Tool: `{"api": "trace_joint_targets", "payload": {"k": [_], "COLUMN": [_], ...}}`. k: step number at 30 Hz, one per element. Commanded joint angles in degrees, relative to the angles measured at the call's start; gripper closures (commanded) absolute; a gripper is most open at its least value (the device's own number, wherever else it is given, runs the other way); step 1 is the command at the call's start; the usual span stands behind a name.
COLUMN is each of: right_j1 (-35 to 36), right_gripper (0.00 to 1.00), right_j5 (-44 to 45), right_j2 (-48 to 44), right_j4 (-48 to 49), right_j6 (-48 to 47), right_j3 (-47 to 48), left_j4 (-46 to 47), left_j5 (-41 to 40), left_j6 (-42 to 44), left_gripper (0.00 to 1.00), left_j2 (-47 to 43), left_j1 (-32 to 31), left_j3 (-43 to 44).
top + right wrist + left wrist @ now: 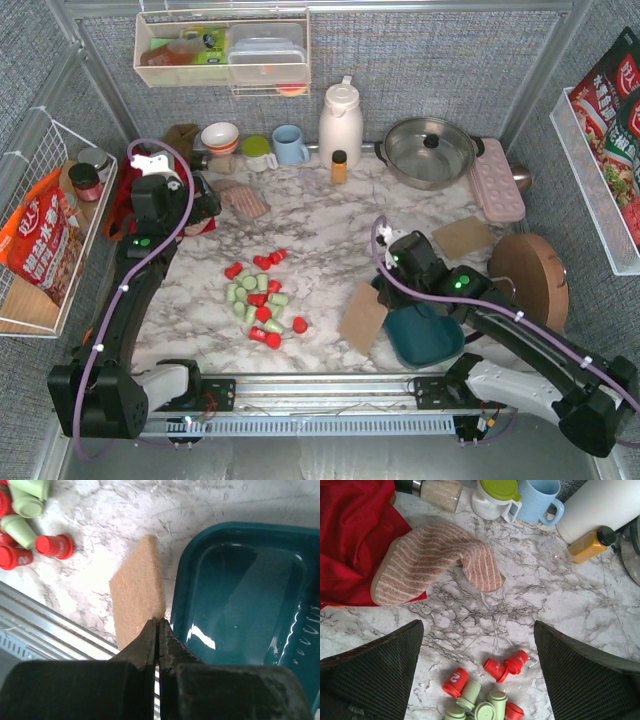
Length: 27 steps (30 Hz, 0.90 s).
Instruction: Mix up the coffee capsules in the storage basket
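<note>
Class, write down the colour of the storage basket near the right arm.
The storage basket is a glossy dark teal-blue; the right wrist view shows it best.

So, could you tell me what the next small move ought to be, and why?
Probably lower the open left gripper onto a red capsule: the coffee capsules all lie loose on the marble tabletop, the teal storage basket is empty, and the right gripper is shut, holding a thin tan pad.
</note>
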Motion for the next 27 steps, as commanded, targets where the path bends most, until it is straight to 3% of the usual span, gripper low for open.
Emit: {"api": "trace_joint_targets", "payload": {"k": [1, 4, 9, 16, 18, 22, 27], "right_j1": [-0.21, -1.11, -5.63, -20.25, -26.27, -36.24, -43.14], "right_gripper": [1.00, 1.00, 1.00, 1.00, 1.00, 1.00, 1.00], "right_j5": [2.57, 9.88, 20.19, 36.34, 35.24, 24.99, 12.72], "right_j2": [-1.46, -2.81, -5.04, 1.08, 4.36, 11.13, 15.38], "right_j4": [-2.17, -1.13, 8.78, 29.21, 31.94, 38.10, 47.85], "right_j6": [-2.76, -5.82, -10.49, -13.71, -8.92, 0.01, 6.73], "right_j3": [4.45, 8.69, 12.86, 5.61, 3.96, 0.46, -3.78], "left_j4": [2.36, 2.43, 2.29, 2.27, 2.23, 2.23, 2.34], "left_j5": [0.03, 0.13, -0.20, -0.35, -0.35, -0.39, 0.51], "left_j6": [-0.11, -0.26, -0.04, -0.02, -0.02, -0.06, -0.43], "left_gripper": [0.01, 0.01, 0.01, 0.01, 0.01, 0.01, 0.01], "left_j2": [0.07, 0.27, 0.61, 0.65, 0.61, 0.51, 0.78], "left_j1": [-0.02, 0.03, 0.03, 0.01, 0.03, 0.02, -0.01], "left_j3": [-0.06, -0.06, -0.07, -0.09, -0.07, -0.13, -0.15]}}
